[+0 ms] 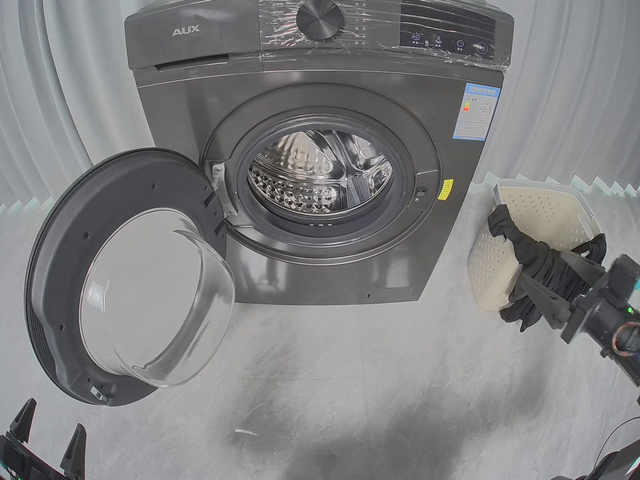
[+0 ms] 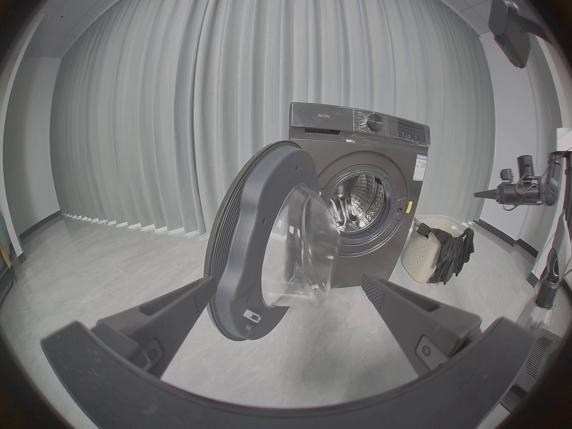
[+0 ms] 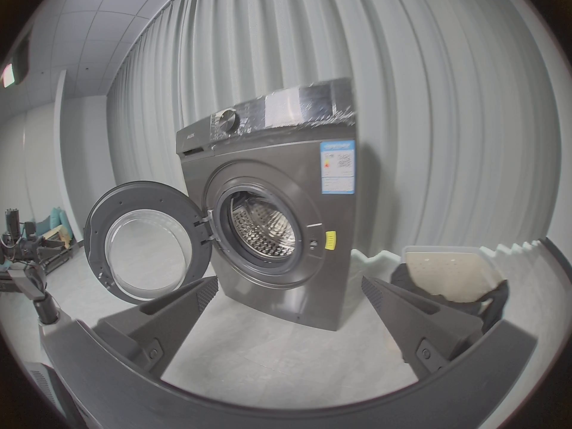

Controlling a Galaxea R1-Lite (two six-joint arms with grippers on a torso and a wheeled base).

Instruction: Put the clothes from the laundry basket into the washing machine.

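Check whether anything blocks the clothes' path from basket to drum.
Nothing visible does. The door is swung wide left, the drum mouth is open, and only bare floor lies between the clothes on the basket and the washing machine.

black clothes (image 1: pixel 535 259) drape over cream laundry basket (image 1: pixel 548 213) beside open washing machine (image 1: pixel 313 95).

washing machine (image 1: pixel 320 78) | logo (image 1: pixel 186 31) | blue label (image 1: pixel 476 111) | yellow sticker (image 1: pixel 445 189) | fine print illegible

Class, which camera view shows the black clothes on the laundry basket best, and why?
The head view: the black clothes drape large over the laundry basket rim, behind the right gripper. The left wrist view shows them whole but small; in the right wrist view a finger hides most.
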